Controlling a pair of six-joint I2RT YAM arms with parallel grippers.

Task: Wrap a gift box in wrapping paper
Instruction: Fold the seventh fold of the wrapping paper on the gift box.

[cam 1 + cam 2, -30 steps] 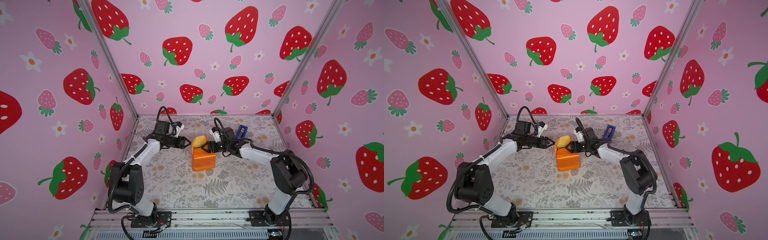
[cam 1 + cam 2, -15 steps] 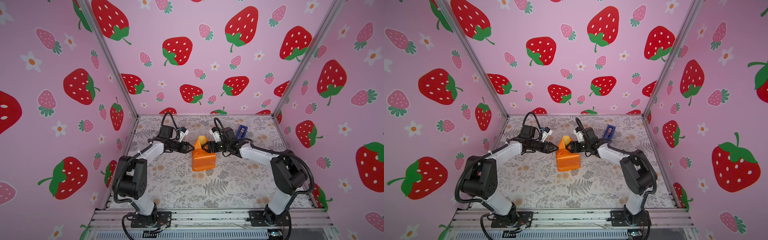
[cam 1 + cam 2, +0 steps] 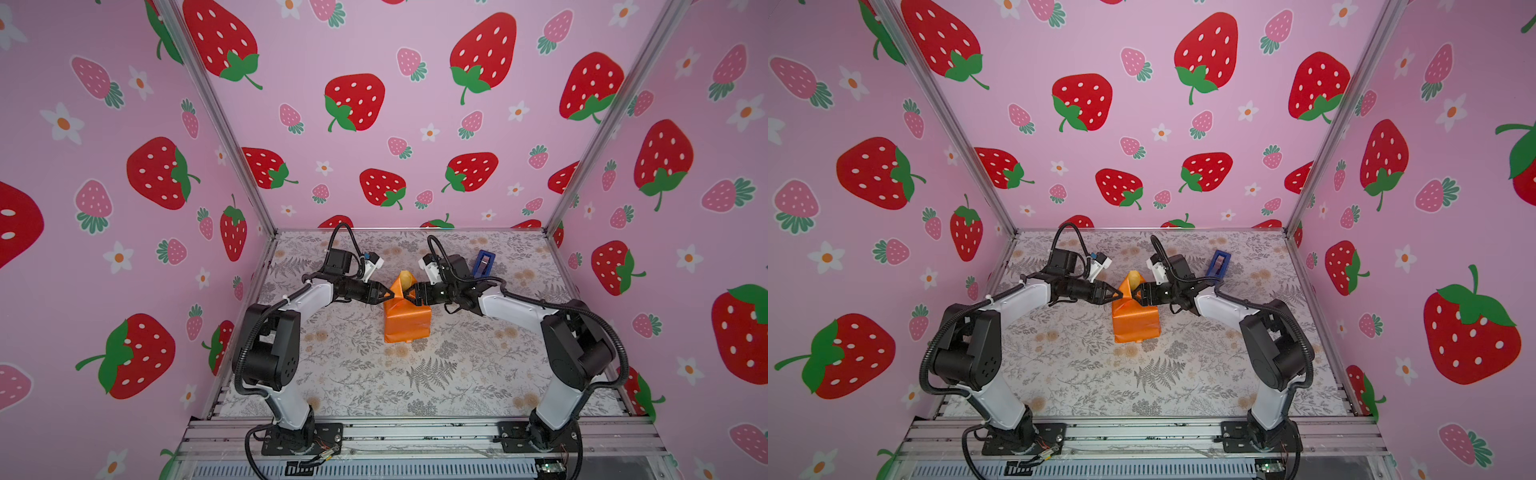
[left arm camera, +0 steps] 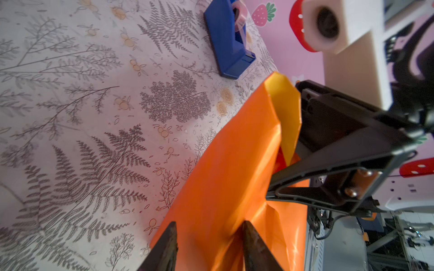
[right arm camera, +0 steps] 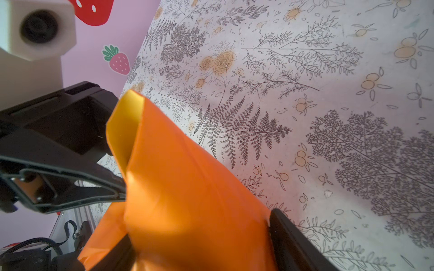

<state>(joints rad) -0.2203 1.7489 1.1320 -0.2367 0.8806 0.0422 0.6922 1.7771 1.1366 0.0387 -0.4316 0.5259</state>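
At the near edge of the desk (image 3: pixel 436 374), the left arm (image 3: pixel 270 353) and the right arm (image 3: pixel 577 349) rise from a metal rail (image 3: pixel 415 432) and reach away over the grey floral cover. In the middle of the desk stands the wrapping paper (image 3: pixel 407 326), glossy orange side out, folded into a blocky bundle (the gift box itself is hidden under it). At the bundle's far top, a loose flap (image 3: pixel 404 277) stands upright and shows its dull yellow inside. The left fingers (image 4: pixel 164 248) meet the bundle's upper edge from the left. They are fairly narrow, with a creased fold of orange paper between the 2 tips; whether they pinch it I cannot tell. The right fingers (image 5: pixel 296 241) come in from the right, spread wide and clasping the paper-covered top, with paper touching both. Farther back, apart from the bundle, a blue tape dispenser (image 3: pixel 484 262) stands just beside the right arm's wrist, near the strawberry-patterned back wall (image 3: pixel 395 124).
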